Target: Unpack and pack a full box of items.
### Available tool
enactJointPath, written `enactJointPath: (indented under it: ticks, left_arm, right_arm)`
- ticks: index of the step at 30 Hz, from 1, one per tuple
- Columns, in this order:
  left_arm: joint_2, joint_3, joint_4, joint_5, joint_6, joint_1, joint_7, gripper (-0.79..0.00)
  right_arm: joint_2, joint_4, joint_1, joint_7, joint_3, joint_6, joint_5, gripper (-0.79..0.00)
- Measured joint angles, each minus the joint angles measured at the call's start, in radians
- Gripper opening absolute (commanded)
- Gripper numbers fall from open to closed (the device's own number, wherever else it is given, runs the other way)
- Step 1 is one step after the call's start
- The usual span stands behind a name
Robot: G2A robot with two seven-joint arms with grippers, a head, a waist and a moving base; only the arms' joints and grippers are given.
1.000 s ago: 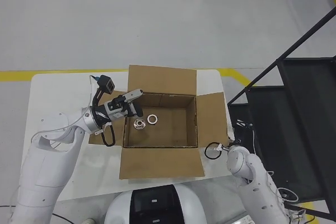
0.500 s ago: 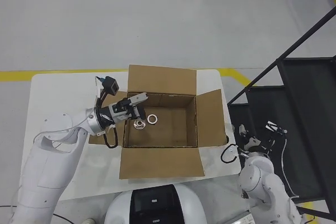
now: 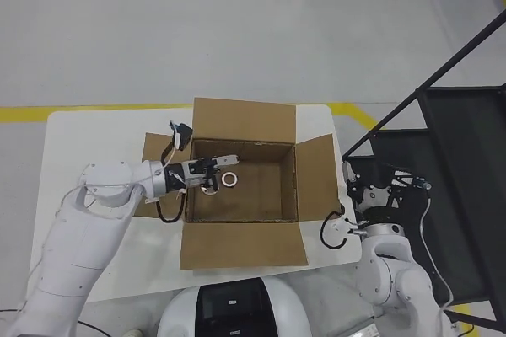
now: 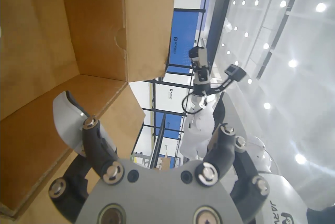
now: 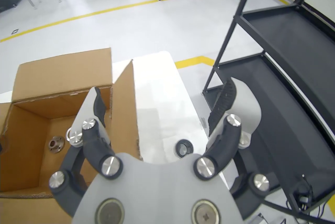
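Note:
An open cardboard box (image 3: 244, 244) stands in the middle of the white table (image 3: 93, 143). On its floor lie a metal flange (image 3: 208, 188) and a white ring (image 3: 230, 179). My left gripper (image 3: 226, 160) is inside the box near its left wall, just above those two parts, open and holding nothing; one white finger (image 4: 68, 115) shows against the box wall (image 4: 91, 26). My right gripper (image 5: 162, 102) hangs open and empty above the table's right edge, beside the box's right flap (image 5: 125, 104). The flange (image 5: 55, 144) lies left of it in the box.
A black metal rack (image 3: 455, 168) stands close to the table's right side. A small black round piece (image 5: 184, 147) sits on the table near the right edge. The box's flaps spread outward on all sides. Bare tabletop lies left of the box.
My left gripper has turned and pushed further right into the box, over the flange and ring. My right arm has lifted off the table's right edge and now holds its gripper level.

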Motion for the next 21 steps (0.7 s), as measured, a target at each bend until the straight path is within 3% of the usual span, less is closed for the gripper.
enactJointPath:
  ticks: [8, 21]
  left_arm:
    - [0.017, 0.015, -0.042, 0.195, 0.072, 0.003, 0.011, 0.0]
    - [0.008, 0.103, 0.067, 0.279, 0.108, -0.072, -0.009, 0.0]
  right_arm:
    - [0.0, 0.001, 0.001, 0.0, 0.0, 0.001, 0.002, 0.0]
    - [0.0, 0.001, 0.001, 0.0, 0.0, 0.001, 0.002, 0.0]
